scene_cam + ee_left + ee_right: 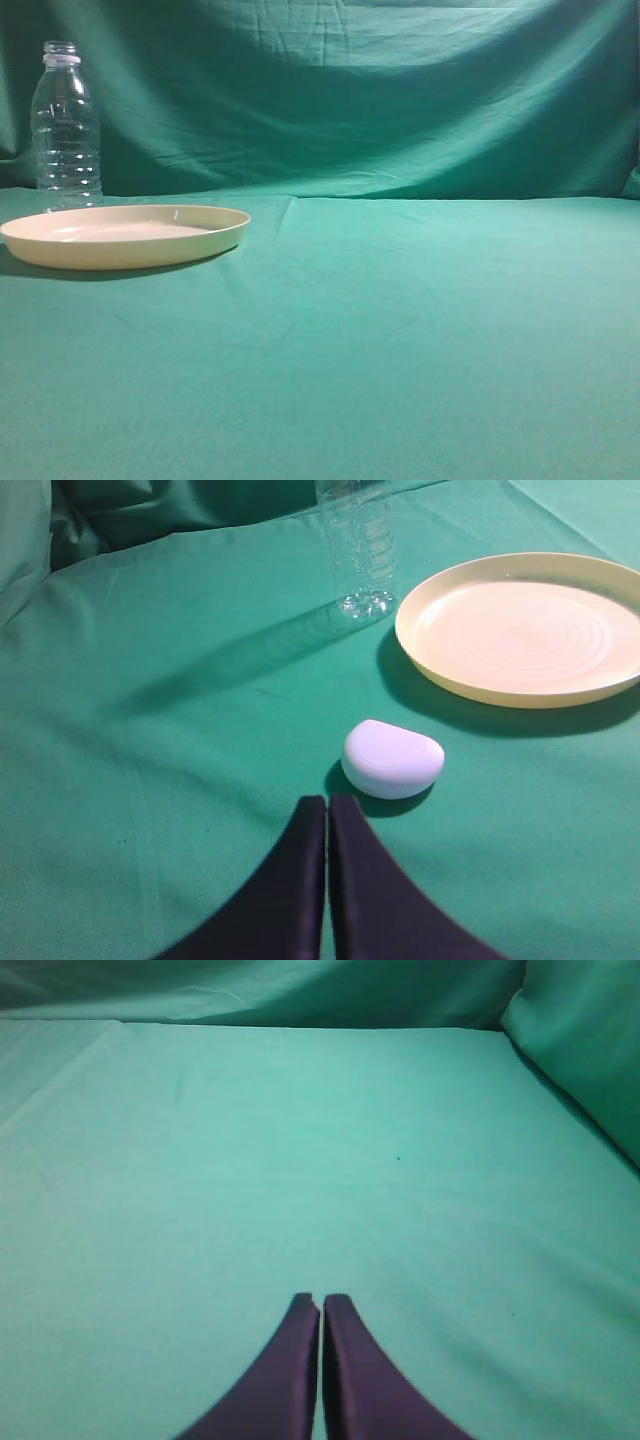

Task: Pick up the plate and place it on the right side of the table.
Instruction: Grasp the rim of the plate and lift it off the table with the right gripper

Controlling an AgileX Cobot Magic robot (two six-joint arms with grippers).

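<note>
The pale cream-yellow plate [125, 235] lies flat on the teal-green table [400, 330] at the far left of the exterior view. In the left wrist view the plate [525, 630] lies up and to the right of my left gripper [327, 800], which is shut and empty, well short of the plate. My right gripper [321, 1300] is shut and empty above bare cloth [300, 1160]. Neither gripper shows in the exterior view.
A clear plastic bottle [66, 125] stands upright just behind the plate; it also shows in the left wrist view [360, 550]. A small white rounded object [393, 759] lies on the cloth just ahead of my left gripper. Green backdrop cloth [350, 90] hangs behind the table.
</note>
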